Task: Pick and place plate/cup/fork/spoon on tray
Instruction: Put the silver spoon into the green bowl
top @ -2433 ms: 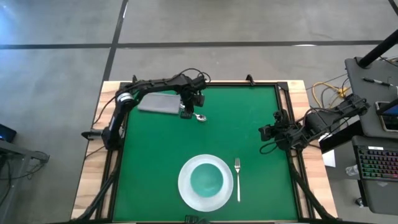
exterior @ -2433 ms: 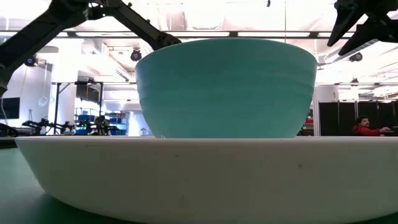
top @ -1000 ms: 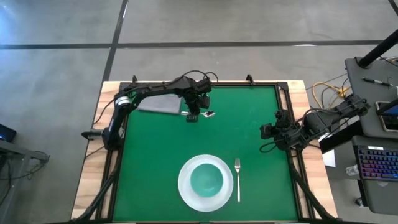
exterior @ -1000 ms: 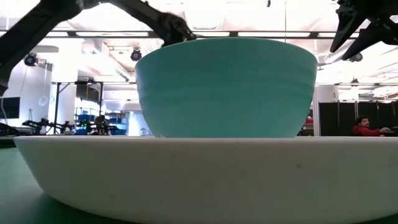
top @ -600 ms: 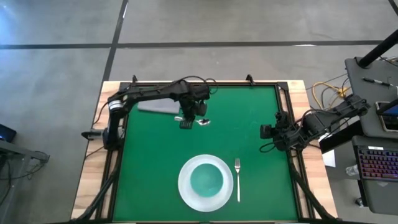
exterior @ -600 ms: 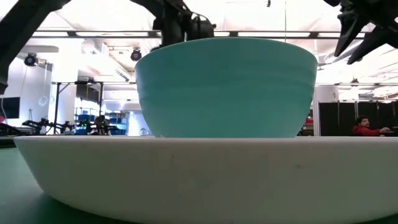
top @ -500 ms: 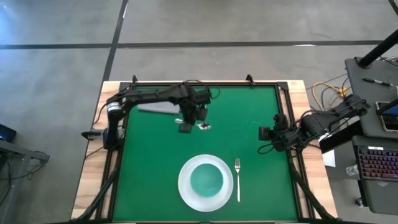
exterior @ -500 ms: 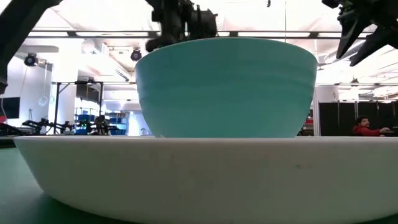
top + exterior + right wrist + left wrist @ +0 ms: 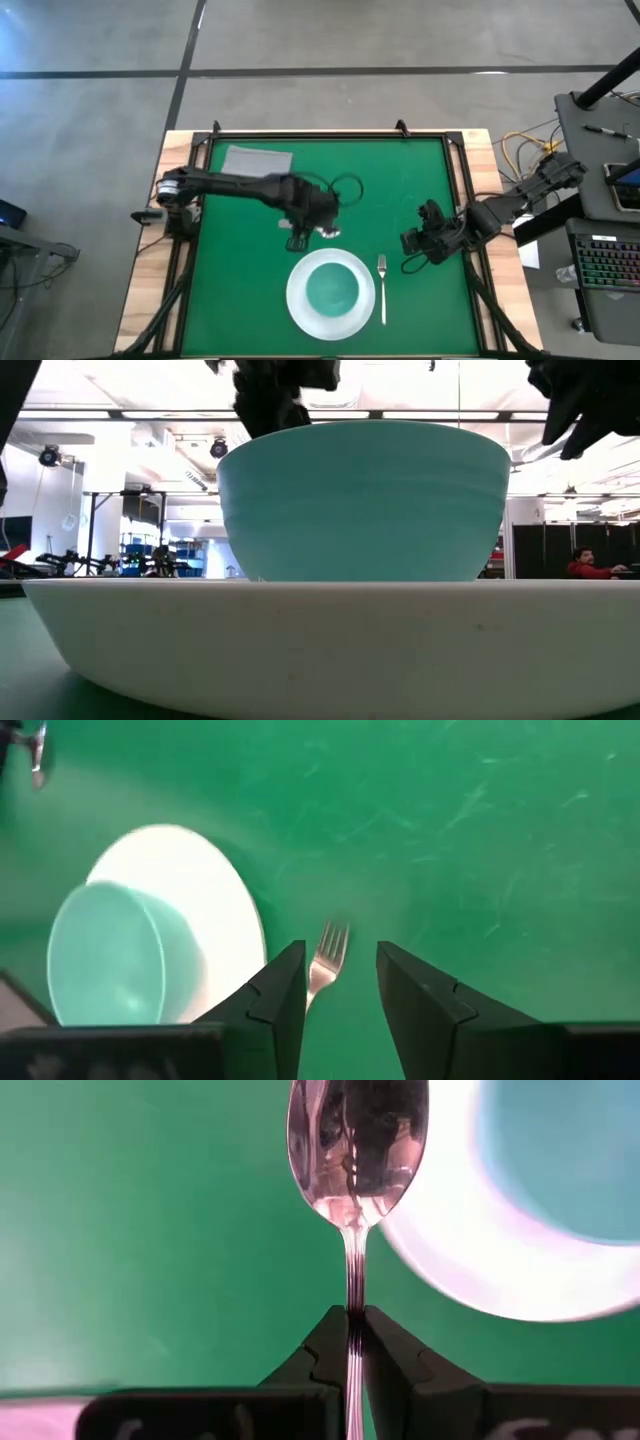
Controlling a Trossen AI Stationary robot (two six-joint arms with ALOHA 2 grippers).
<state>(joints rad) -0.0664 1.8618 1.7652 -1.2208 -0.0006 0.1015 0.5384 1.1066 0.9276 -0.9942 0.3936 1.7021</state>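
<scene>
The white plate [image 9: 331, 318] lies near the table's front edge with the teal cup [image 9: 331, 290] standing on it. Just right of the plate, the silver fork [image 9: 382, 285] rests flat on the green table. My left gripper [image 9: 312, 228] hovers beyond the plate's far rim, shut on the silver spoon [image 9: 357, 1140]. My right gripper [image 9: 408, 243] is open, above and just beyond the fork's tines [image 9: 330, 945], which show between its fingers without touching them. A grey flat tray [image 9: 257, 160] sits at the far left. My left gripper pinches the spoon's thin handle [image 9: 354, 1302] between its two fingertips. The handle lies about level across the fingers, and the oval bowl [image 9: 357, 1140] sticks out to one side toward the plate's rim [image 9: 450, 1270]. The spoon is lifted clear of the table.
Bare green tabletop [image 9: 390, 180] stretches between the two arms and beyond them. A dark frame [image 9: 330, 135] borders the table. A person [image 9: 590, 566] sits far off in the room behind.
My left gripper has carried the spoon from beside the tray toward the table's near edge, ending just beyond the plate's far rim. My right gripper has moved from the table's right edge leftward and nearer, toward the fork.
</scene>
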